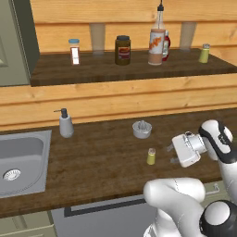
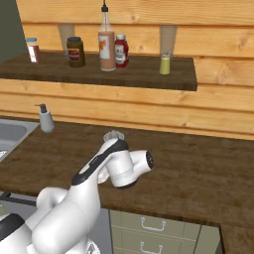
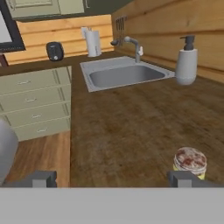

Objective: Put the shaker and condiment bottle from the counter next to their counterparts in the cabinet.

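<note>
Near the frame's center, the little yellow-green shaker (image 1: 151,156) with its grey cap stood upright on the table (image 1: 106,152), fingers (image 1: 171,154) spread wide just beside it.

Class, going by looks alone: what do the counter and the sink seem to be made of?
The counter: dark brown wood with a matte finish, judging by its streaky grain. The sink: probably brushed steel, being plain grey with a soft sheen.

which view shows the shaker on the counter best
The left base view: the shaker stands whole and upright on the counter, left of the open gripper. The hand view catches its cap at the bottom edge; the right base view has the arm across that spot.
</note>
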### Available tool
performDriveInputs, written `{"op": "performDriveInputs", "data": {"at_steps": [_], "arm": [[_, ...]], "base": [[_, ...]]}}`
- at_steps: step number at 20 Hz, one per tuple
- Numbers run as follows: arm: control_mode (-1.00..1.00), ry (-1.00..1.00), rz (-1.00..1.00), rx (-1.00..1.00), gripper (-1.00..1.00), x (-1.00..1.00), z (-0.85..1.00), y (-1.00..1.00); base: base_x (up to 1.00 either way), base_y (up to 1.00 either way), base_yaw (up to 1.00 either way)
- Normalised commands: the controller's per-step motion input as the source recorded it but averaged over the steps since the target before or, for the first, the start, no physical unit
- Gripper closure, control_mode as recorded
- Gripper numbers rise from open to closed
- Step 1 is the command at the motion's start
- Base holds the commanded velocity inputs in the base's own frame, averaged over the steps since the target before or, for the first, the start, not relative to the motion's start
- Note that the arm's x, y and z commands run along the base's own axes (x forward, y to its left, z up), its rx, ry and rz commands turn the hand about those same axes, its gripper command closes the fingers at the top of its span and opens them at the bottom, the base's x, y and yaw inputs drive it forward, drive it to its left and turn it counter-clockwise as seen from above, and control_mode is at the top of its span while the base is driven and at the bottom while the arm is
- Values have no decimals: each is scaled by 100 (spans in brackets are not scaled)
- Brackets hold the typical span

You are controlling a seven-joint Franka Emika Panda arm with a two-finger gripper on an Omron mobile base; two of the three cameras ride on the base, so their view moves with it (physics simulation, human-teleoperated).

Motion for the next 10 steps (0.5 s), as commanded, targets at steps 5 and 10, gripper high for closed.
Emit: {"op": "performDriveInputs", "data": {"at_steps": [5, 10], "arm": [[-100, 0, -2, 0, -100, 18, -12, 6], [-100, 0, -2, 0, -100, 20, -13, 6]], "base": [[0, 0, 0], [0, 0, 0]]}}
